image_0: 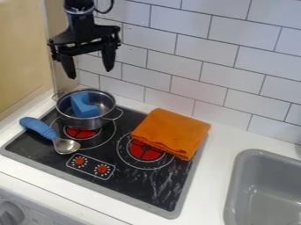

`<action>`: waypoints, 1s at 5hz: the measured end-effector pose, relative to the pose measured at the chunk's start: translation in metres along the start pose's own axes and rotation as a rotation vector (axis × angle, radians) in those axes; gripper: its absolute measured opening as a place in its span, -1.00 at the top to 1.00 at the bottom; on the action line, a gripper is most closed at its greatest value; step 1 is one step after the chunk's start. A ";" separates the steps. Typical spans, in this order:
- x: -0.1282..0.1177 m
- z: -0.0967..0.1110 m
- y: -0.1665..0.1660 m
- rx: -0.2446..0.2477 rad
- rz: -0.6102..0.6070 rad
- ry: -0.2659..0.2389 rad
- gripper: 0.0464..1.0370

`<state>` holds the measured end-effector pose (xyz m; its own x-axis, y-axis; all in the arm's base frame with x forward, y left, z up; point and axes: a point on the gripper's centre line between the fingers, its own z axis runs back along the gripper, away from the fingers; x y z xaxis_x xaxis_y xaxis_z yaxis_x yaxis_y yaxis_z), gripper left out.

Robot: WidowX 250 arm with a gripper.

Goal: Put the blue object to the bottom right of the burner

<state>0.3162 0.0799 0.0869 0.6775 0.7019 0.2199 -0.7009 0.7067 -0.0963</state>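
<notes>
"How does the tool point(89, 71) stand?"

"It hangs at the far left, over the pot point(79, 123), with its fingers spread apart and nothing between them."

"And the blue block point(84, 105)?"

"Inside the pot, its upper part close to the far rim. I take that as our piece, though the spoon point(66, 146) on the left of the stove point(134, 188) has a blue handle too."

"So the step in hand is the grasp. How would you do it?"

"Centre over the block first, then go straight down. Both fingers have to fit inside the rim, one on each side of the block, so I'd turn the tool until they face its flattest sides."

"What could spoil it?"

"A fingertip landing on the rim would tip or drag the pot. Closing high on that notched shape might let it twist out, so I'd go deep, but stop short of the pot's floor."

"And once it's held?"

"Lift straight up until it clears the rim, then carry it high over the orange cloth point(171, 132), which lies partly across the right burner point(145, 150). Lower it at the stove's near right, short of the edge, and let go only when it sits."
</notes>
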 end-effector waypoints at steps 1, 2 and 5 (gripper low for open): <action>-0.001 -0.010 0.001 0.016 0.003 0.015 -0.92; -0.001 -0.015 0.006 0.046 0.007 0.014 -0.92; 0.000 -0.046 0.018 0.072 0.065 0.055 -0.92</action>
<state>0.3144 0.0966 0.0409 0.6401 0.7510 0.1619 -0.7565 0.6529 -0.0383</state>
